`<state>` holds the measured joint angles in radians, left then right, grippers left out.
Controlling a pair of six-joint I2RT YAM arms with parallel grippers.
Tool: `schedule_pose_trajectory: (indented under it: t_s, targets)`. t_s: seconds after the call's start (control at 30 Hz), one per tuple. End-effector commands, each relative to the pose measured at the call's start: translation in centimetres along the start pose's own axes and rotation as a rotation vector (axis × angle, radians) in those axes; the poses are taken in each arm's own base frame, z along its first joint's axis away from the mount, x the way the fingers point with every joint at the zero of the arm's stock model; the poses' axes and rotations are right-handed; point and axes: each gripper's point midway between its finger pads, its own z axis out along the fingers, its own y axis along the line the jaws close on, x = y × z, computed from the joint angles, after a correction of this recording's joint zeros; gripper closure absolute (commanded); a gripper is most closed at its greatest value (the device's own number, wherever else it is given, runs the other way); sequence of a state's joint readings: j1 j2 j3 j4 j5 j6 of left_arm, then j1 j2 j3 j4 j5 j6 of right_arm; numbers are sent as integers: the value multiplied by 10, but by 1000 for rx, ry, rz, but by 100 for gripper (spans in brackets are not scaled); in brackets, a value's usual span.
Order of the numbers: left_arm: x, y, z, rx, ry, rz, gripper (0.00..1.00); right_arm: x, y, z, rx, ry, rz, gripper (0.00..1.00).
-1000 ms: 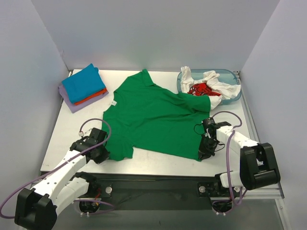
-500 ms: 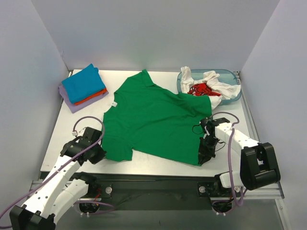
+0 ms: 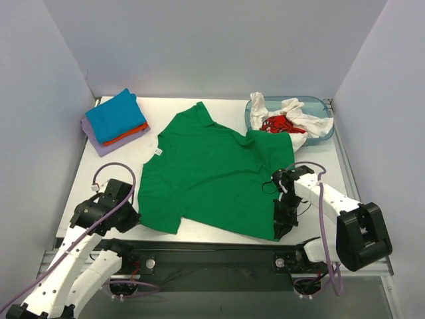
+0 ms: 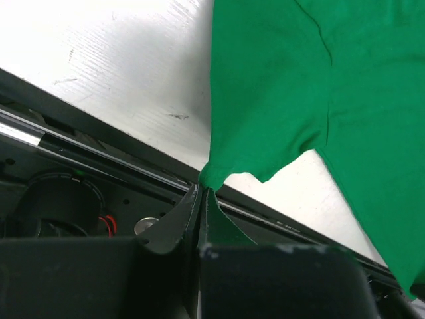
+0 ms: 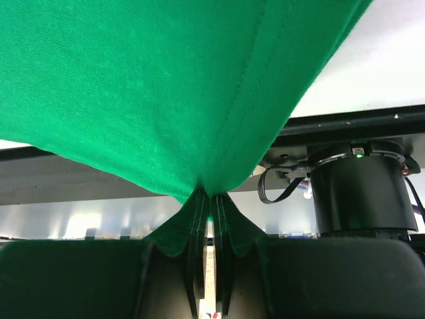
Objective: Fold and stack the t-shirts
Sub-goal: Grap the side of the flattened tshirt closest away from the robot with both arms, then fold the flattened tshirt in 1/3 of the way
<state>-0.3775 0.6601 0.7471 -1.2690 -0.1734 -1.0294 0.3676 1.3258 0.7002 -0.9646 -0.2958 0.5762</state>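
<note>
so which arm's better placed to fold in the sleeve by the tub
Neither, probably. The right gripper is shut on the hem of the green t-shirt, on the side away from that sleeve; the left gripper pinches the opposite corner, across the whole shirt.

My left gripper (image 4: 201, 194) pinches a corner of the green t-shirt (image 4: 299, 86) over the white table (image 4: 119, 73) edge.

The green t-shirt (image 3: 212, 173) is plain and bright, the blue shirt (image 3: 116, 114), orange shirt (image 3: 127, 135) and lavender shirt (image 3: 105, 146) plain too, the tub (image 3: 323, 108) translucent blue, holding a white shirt (image 3: 297, 107) and a red shirt (image 3: 277, 123), and the worktop (image 3: 99, 174) white.
</note>
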Motion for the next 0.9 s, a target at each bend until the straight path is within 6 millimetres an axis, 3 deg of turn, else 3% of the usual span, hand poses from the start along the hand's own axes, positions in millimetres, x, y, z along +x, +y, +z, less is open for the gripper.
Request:
schedule_pose_trajectory:
  t_s: [0.0, 0.33, 0.57, 0.87]
  targets:
    - [-2, -15, -4, 45, 27, 56, 100, 15, -7, -11, 27, 39, 24, 100]
    - [-48, -114, 5, 214, -27, 245, 100, -19, -9, -21, -35, 1, 83, 100]
    - [-82, -171, 2, 263, -76, 318, 100, -45, 0, -25, -88, 13, 107, 100]
    - [-109, -230, 18, 305, -91, 394, 100, -80, 7, -45, -168, -8, 154, 100]
